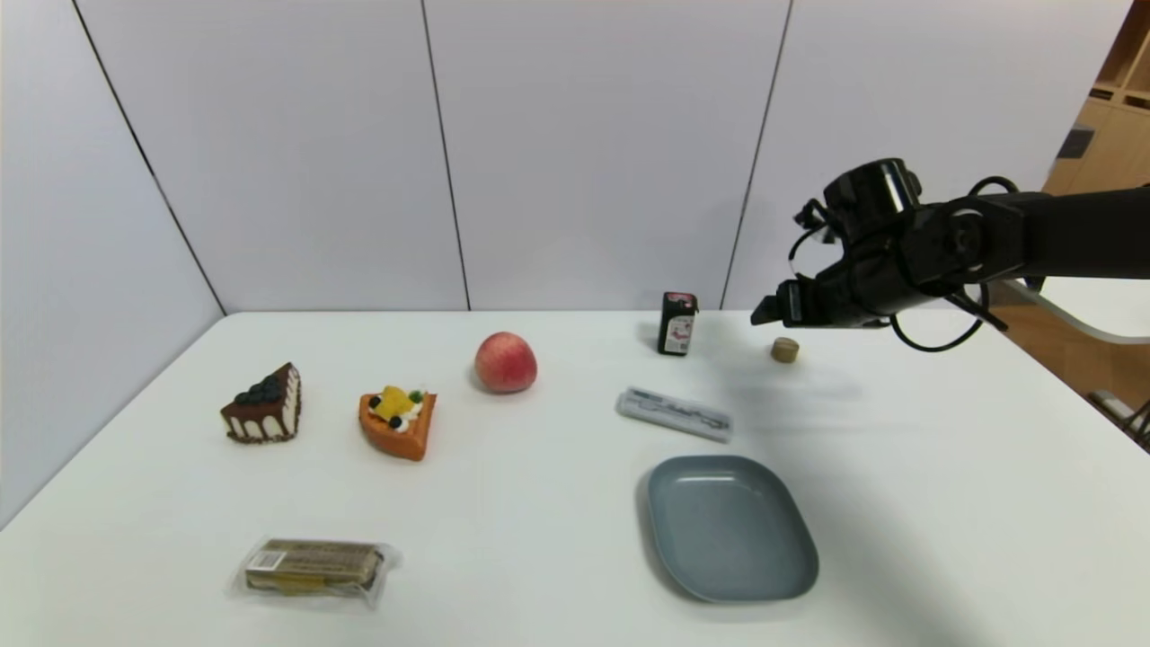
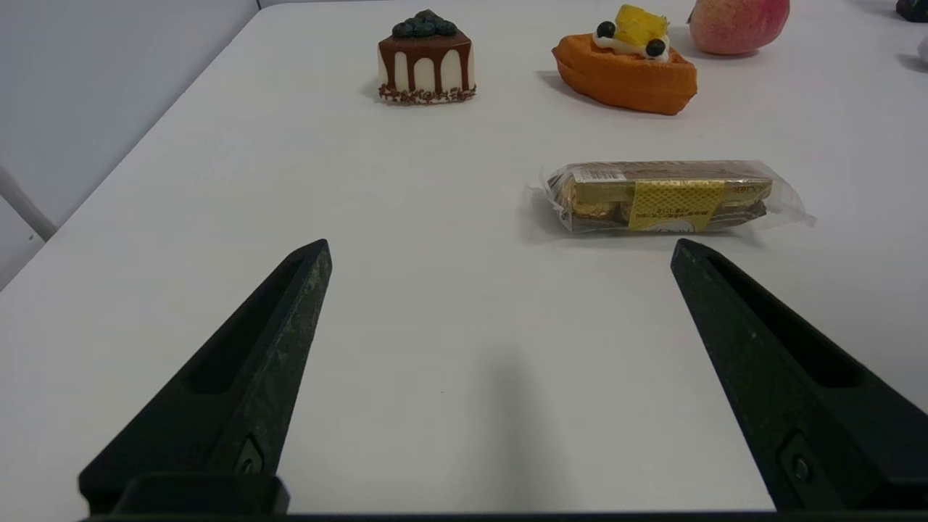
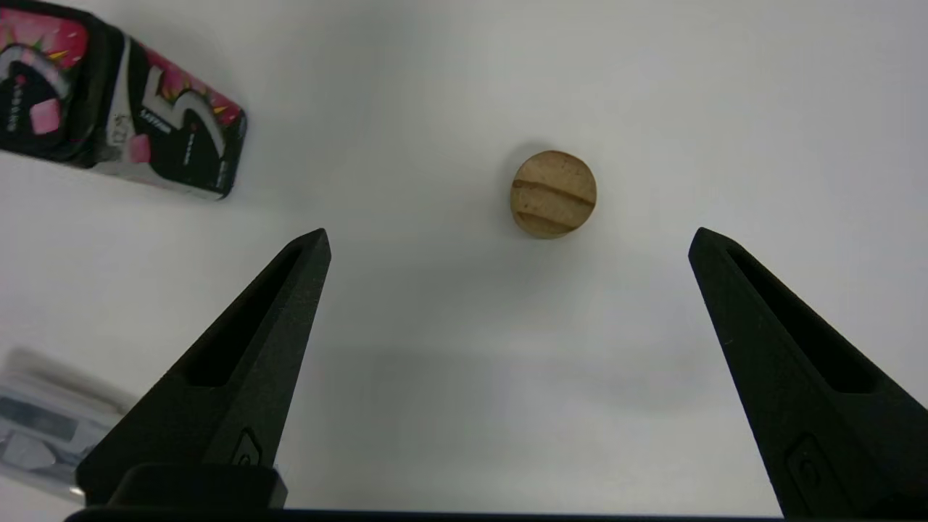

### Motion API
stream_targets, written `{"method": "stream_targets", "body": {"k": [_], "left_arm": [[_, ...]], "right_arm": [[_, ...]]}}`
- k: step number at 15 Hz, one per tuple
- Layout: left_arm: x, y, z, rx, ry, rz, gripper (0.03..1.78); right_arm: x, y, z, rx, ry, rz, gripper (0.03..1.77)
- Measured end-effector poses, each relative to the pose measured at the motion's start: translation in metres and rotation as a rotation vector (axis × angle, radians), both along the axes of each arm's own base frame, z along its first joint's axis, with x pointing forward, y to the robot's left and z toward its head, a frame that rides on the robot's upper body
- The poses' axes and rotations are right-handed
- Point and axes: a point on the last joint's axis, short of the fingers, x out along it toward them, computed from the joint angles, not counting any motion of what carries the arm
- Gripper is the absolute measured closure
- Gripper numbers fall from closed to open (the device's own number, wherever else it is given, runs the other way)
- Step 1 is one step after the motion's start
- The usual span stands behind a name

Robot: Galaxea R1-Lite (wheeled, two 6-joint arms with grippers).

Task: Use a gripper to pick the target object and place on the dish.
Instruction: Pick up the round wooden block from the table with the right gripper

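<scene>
Two robot hands show here, and both are empty. The right gripper (image 1: 771, 310) hangs in the air over the far right part of the white table (image 1: 557, 539), tipped down and forward. Its two black fingers (image 3: 246, 348) are spread wide apart with nothing between them. From the wrist camera, the little wooden cylinder (image 3: 554, 193) sits on the table past the fingertips, closer to one finger than the other. Nothing touches it. Its round top has two darker stripes.

From the head camera, the wooden cylinder (image 1: 785, 350) stands just below the gripper's tip. To its left stands a small black gum pack (image 1: 677, 323) with pink marks, near it but apart. In front of the pack lies a flat clear packet (image 1: 675, 414). Closer to the robot is the grey-blue dish (image 1: 732, 528), with nothing in it. It is well apart from the cylinder.

A peach (image 1: 505, 362) sits near the middle of the table. To its left is an orange cake slice (image 1: 399, 422) with fruit on top, then a chocolate cake slice (image 1: 263, 406) with dark berries. A wrapped snack bar (image 1: 313, 568) lies at the near left.

The left gripper (image 2: 500, 250) rests low over the near left side of the table, pointing level. Its fingers are wide open too, and the snack bar lies just past them.
</scene>
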Motion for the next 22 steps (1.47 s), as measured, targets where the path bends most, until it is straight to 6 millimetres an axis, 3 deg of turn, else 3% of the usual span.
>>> {"method": "stream_targets", "body": {"k": [5,14,22], "left_arm": [[0.000,0.000,0.000,0.000,0.000,-0.001,0.12],[0.000,0.000,0.000,0.000,0.000,-0.001,0.12],[0.000,0.000,0.000,0.000,0.000,-0.002,0.12]], "right_arm": [[0.015,-0.011,-0.015,0.028,0.021,-0.058,0.09],[0.029,-0.009,-0.047,0.041,0.091,-0.086,0.09],[0.032,-0.008,-0.056,0.028,0.110,-0.077,0.09]]}}
